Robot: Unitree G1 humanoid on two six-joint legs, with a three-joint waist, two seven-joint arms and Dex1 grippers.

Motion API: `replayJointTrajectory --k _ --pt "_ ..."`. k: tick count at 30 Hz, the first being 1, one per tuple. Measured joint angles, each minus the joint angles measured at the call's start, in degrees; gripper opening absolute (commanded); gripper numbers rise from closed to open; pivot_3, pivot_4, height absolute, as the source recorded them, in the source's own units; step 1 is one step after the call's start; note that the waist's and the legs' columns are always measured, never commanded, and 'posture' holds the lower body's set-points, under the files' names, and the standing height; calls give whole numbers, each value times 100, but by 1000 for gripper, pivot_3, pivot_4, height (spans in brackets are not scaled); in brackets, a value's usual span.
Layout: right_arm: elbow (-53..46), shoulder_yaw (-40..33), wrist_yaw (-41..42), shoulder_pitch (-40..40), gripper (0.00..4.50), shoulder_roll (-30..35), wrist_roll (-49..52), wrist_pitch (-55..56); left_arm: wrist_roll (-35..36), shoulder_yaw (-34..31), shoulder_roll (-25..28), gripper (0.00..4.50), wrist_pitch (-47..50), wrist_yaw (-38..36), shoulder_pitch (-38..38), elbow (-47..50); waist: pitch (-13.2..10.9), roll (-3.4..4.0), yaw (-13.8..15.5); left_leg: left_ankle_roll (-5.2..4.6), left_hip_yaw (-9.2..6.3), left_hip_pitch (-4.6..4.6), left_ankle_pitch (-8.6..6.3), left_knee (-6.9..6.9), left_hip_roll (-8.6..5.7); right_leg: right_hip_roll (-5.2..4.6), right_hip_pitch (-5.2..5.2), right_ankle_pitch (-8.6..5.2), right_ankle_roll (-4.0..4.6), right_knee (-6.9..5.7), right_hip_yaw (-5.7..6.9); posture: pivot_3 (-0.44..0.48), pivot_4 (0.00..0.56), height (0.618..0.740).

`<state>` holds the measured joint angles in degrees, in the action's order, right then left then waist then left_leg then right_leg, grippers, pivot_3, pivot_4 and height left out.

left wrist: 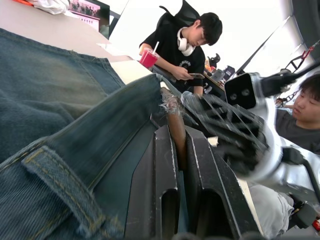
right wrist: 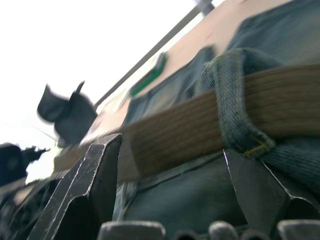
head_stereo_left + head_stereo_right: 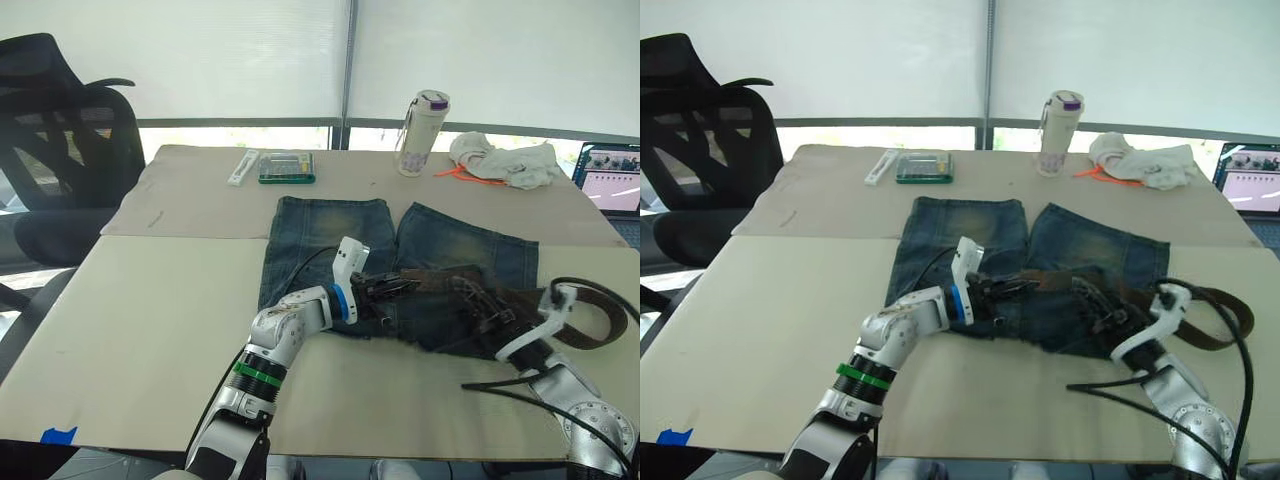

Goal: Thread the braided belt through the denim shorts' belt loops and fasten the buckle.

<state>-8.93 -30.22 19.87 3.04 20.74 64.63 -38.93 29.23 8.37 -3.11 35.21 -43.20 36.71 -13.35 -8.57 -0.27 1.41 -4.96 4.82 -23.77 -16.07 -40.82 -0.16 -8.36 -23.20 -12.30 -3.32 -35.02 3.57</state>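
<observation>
Along the near waistband of the denim shorts [image 3: 400, 260], spread flat on the table [image 3: 140, 310], lies the braided belt [image 3: 440, 282], running from the left gripper [image 3: 385, 288] across towards the right side, then looping back in a brown arc [image 3: 600, 310] past the shorts' right edge. Already passed under at least one belt loop [image 2: 230, 100], clear from the right wrist view, where the denim strip wraps over the brown strap. Left jaws clenched on the belt's end, pinched between the two black fingers [image 1: 165, 170] right at the waistband edge. Right gripper [image 3: 478, 312] just beside the strap over the waistband, its fingers [image 2: 95, 175] spread wide, gripping nothing. Buckle not made out, so not fastened as far as can be judged. Threading looks partly done; how many loops remain cannot be told. Further out: a bottle [image 3: 420, 120], a green case [image 3: 287, 166], a crumpled cloth [image 3: 505, 160], a laptop [image 3: 608, 178], an office chair [image 3: 60, 140].
</observation>
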Motion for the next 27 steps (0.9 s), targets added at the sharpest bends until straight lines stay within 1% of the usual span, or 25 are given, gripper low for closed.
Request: replayJointTrajectory --k 5,9,11,12,15,20,22,24,27 --pt "51 -90 -115 -62 3521 -45 173 -12 5 -17 7 0 7 52 -90 35 0 0 -14 0 0 0 0 1 2 0 0 0 0 0 0 0 150 737" --pt "-146 -43 -11 -277 3521 -122 539 -176 41 -120 6 0 45 155 -126 156 1 1 -34 -1 -1 1 -1 1 3 0 0 0 0 0 -2 0 150 737" --pt "-406 109 16 -332 3521 -165 669 -279 163 -241 -18 0 182 223 -147 215 0 1 -61 -1 -2 1 -1 2 5 0 -1 0 0 -1 -1 0 150 737" --pt "-569 300 4 -332 3521 -286 707 -297 250 -315 -34 0 265 261 -152 264 1 1 -74 0 -4 1 0 3 7 2 -1 0 1 -1 0 0 150 737" --pt "-631 547 -44 -281 3521 -470 725 -297 265 -335 -49 0 315 286 -155 344 1 1 -74 0 -4 1 0 3 4 2 -2 0 1 -1 -1 0 150 737" --pt "-631 700 -124 52 3521 -645 752 -229 289 -389 16 0 459 313 -185 430 1 2 -65 2 -3 1 1 2 2 2 -1 0 0 -2 1 0 150 737" --pt "-628 722 -132 126 3005 -704 753 -184 290 -388 23 0 484 313 -190 457 1 2 -65 2 -3 1 1 2 1 2 -1 0 0 -2 1 0 150 737" --pt "-623 721 -135 156 2394 -725 753 -151 291 -394 26 0 484 313 -190 493 1 2 -66 2 -3 1 1 3 1 2 -1 0 0 -2 1 0 150 737" --pt "-615 717 -134 155 1322 -723 753 -146 291 -402 28 0 484 313 -190 507 1 2 -70 3 -3 1 2 3 2 3 -1 0 0 -2 1 0 150 737"
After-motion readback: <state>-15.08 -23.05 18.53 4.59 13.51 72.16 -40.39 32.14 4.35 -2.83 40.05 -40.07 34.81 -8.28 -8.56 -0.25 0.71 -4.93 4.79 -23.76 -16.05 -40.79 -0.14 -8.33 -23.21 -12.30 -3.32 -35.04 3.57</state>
